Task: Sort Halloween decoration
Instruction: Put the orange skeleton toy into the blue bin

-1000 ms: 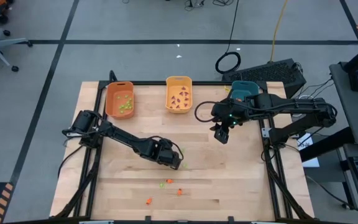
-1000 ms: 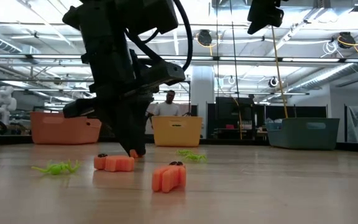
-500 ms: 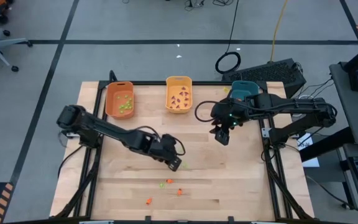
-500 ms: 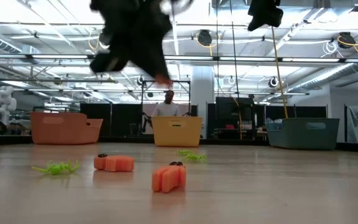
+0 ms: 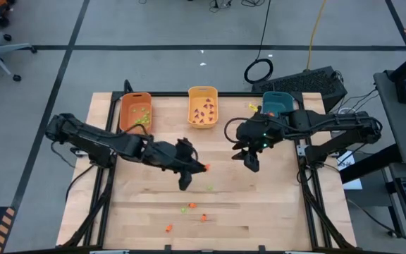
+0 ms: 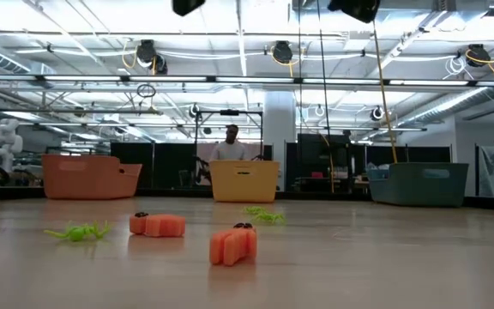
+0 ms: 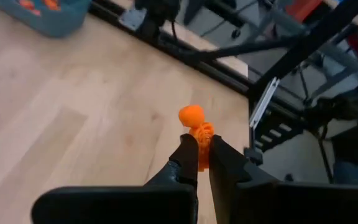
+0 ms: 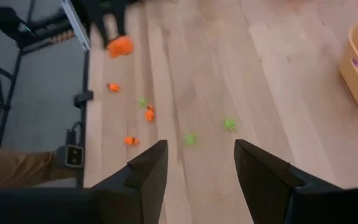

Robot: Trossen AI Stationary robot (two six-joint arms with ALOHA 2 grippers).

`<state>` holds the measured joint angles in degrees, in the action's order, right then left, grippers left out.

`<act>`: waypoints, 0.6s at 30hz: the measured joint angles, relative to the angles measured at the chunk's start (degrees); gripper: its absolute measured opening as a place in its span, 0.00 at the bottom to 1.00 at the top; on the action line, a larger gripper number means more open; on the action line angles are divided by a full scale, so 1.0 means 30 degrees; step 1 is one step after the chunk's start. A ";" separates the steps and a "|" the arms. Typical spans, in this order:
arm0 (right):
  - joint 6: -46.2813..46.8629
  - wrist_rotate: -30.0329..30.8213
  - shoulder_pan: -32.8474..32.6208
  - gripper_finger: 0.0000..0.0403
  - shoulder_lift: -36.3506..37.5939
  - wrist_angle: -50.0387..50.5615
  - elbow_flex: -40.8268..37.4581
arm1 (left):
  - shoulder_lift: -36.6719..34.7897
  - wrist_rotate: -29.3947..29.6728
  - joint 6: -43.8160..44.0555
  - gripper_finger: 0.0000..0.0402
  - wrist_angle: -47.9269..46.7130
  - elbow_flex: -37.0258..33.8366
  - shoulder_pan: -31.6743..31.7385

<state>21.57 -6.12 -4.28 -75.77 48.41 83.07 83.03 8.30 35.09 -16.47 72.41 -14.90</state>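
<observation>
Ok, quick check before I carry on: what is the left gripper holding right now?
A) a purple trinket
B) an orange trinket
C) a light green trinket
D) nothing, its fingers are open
B: in the left wrist view the left gripper is shut on an orange trinket, lifted above the table; the high view shows the same orange piece at its tip.

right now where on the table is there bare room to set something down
Bare wood lies along the table's left edge below the orange bin, and at the right front corner well in front of the right gripper. It is crowded at front centre, where orange trinkets and a green one lie scattered, and along the back row of bins.
</observation>
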 joint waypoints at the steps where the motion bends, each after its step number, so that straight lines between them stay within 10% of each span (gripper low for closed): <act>1: 0.0014 0.0005 -0.0100 0.42 0.0000 -0.0343 0.0000 | -0.0219 0.0082 -0.0007 0.03 0.0096 -0.0019 0.0035; 18: 0.0212 0.0008 -0.0383 0.42 0.0000 -0.1730 0.0000 | -0.2391 0.0166 -0.0866 0.03 0.2107 0.0003 0.0467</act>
<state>22.20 -6.10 -5.43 -75.77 43.22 83.07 75.86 8.80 32.49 -10.15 72.42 -13.50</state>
